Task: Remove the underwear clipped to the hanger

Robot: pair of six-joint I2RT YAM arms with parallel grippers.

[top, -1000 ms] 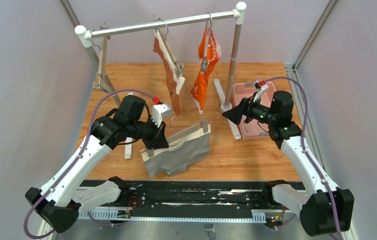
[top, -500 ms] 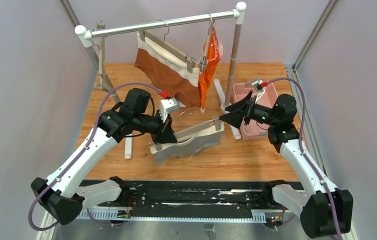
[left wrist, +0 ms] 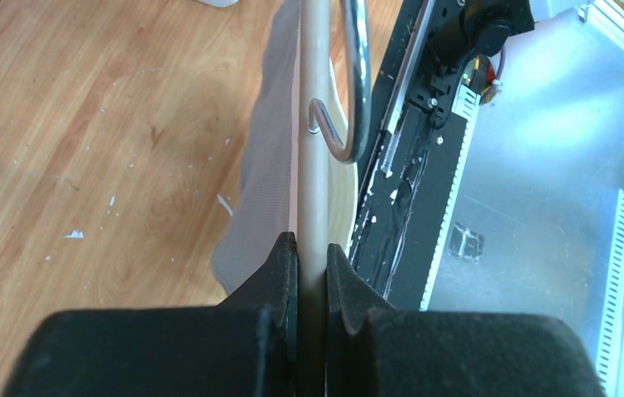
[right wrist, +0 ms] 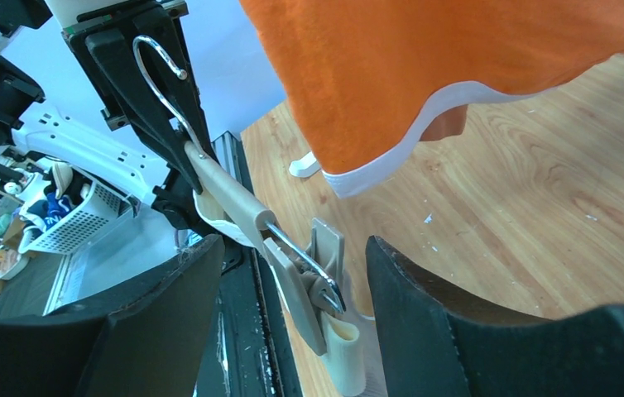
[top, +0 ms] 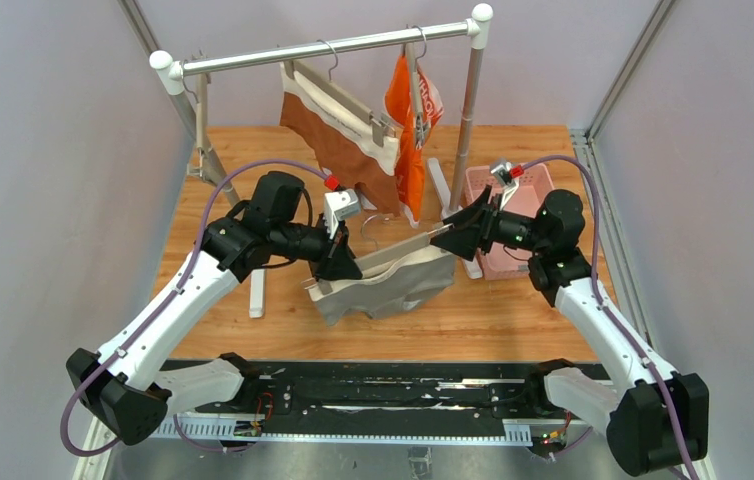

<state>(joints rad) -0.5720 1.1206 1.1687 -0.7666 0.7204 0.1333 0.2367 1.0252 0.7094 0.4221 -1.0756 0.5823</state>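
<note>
My left claw [left wrist: 312, 248] is clamped on the wooden bar of the hanger [top: 385, 258], which is off the rail [top: 253, 58] and low over the table [top: 493, 312]. The grey underwear [top: 393, 290] hangs from that bar. As far as I can see it is pinned at both ends, so I count nothing as freed yet.

Behind it on the rail, the rust-brown underwear [top: 338, 150] with its cream waistband is clipped to its own hanger. Just to its right the orange underwear [top: 408, 180] hangs from another. By my reckoning neither has been dealt with.

My right claw [right wrist: 294, 248] is apart, with a finger on either side of the metal clip [right wrist: 321, 285] at the hanger's right end, not closed on it. I judge this to be the first of three pairs: squeeze this clip, then the one at the other end, let the grey pair fall, and do the same for the two on the rail.

The pink basket [top: 536, 178] sits by the right arm. It looks empty.
</note>
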